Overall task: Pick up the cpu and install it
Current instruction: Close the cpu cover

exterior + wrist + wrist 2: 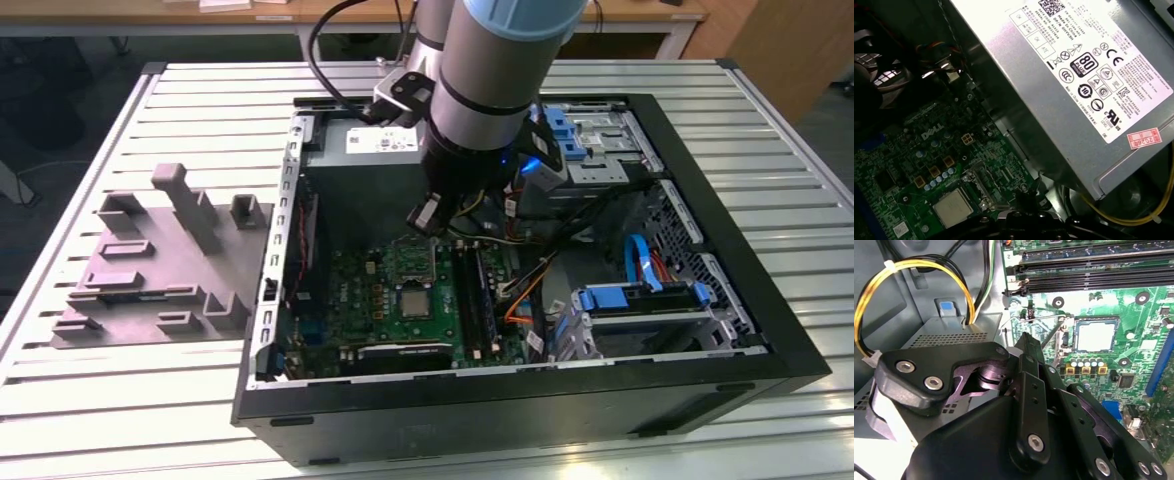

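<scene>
We see the cpu (416, 300) lying flat in the square socket of the green circuit board (380, 330), inside the open computer case (534, 410). Its pale silvery top faces up. It is square, so it has no long axis, and its edges run parallel to the socket frame around it.

The arm (494, 90) reaches down into the case. In the second wrist view the gripper (1026, 347) hangs over the board beside the socket, apart from the cpu (1095, 335). The gripper is closed.

In the first wrist view the cpu (952, 206) sits near the power supply (1079, 75). That box carries a large white label (1089, 50) covered in print and certification marks, with a small red sticker (1144, 138) near one corner. The board also has white lettering.

The second wrist view adds a loop of yellow cables (869, 295) and the black memory slots (1094, 270) just beyond the socket. In the exterior view, the grey tray (147, 270) rests on the slatted table (441, 450) at the exterior view's left of the case, well apart from the cpu.
</scene>
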Robot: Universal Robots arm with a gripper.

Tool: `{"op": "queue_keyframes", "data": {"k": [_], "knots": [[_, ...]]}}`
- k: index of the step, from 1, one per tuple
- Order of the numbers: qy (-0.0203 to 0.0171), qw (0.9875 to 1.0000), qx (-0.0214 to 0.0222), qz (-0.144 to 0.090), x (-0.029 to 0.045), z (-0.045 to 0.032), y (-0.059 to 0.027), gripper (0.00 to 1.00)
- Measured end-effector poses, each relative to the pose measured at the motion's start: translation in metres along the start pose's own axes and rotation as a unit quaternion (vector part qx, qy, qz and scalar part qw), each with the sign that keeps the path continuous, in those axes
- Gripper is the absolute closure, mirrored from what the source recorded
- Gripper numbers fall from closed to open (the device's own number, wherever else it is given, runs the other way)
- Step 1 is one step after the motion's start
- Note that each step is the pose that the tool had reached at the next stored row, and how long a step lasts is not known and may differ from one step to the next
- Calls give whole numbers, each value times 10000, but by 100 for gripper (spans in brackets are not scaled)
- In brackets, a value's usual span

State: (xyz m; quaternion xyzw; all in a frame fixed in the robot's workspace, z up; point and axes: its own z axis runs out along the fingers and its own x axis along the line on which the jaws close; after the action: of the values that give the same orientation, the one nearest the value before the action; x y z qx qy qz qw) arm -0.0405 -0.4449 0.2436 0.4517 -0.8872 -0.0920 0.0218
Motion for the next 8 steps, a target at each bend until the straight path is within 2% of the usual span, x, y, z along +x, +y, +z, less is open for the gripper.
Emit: {"op": "queue_keyframes", "data": {"k": [5,8], "knots": [[88,9999,56,-46,18,-2,-7,89],[188,9997,125,-54,25,-2,-7,89]]}}
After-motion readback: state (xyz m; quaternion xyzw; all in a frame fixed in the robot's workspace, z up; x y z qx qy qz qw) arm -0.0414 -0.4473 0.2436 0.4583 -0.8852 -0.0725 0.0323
